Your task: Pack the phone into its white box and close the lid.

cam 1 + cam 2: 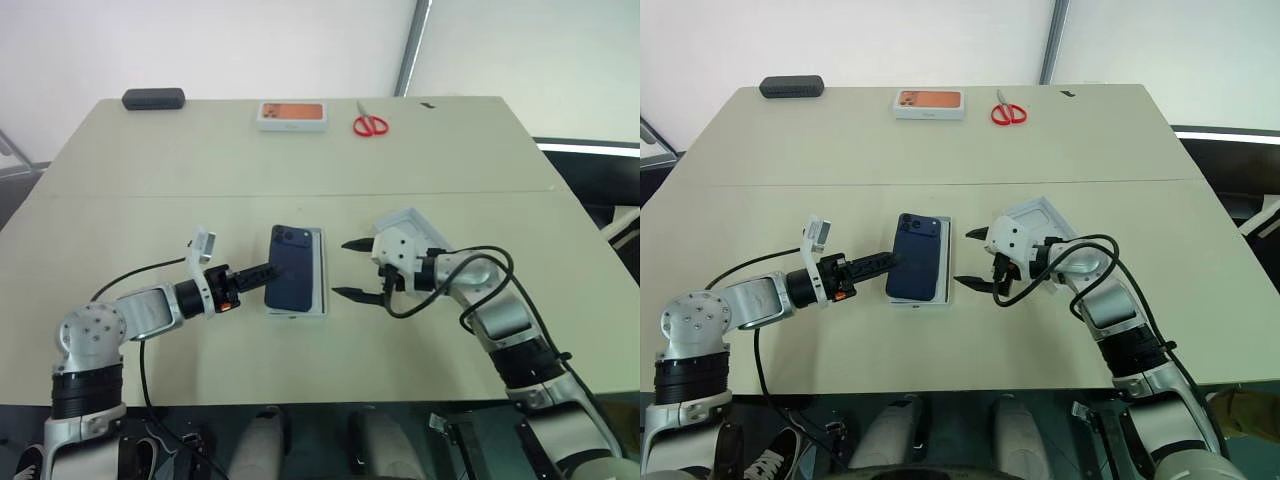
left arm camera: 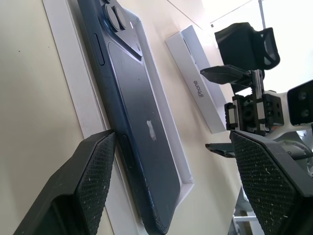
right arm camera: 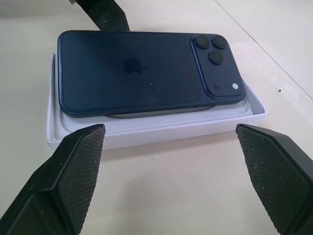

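One phone [image 1: 293, 268] askew on one white box [image 1: 320, 275], both grippers' jaws wide, empty.

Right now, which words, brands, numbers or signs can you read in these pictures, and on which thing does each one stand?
"iPhone": on the long side wall of the lid.
Apple logo, no letters: on the back of the phone.
Smaller white box with an orange picture: any print is too small to read.

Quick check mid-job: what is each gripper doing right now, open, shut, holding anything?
Left gripper: open, holding nothing, at the phone.
Right gripper: open, empty, facing the white box.
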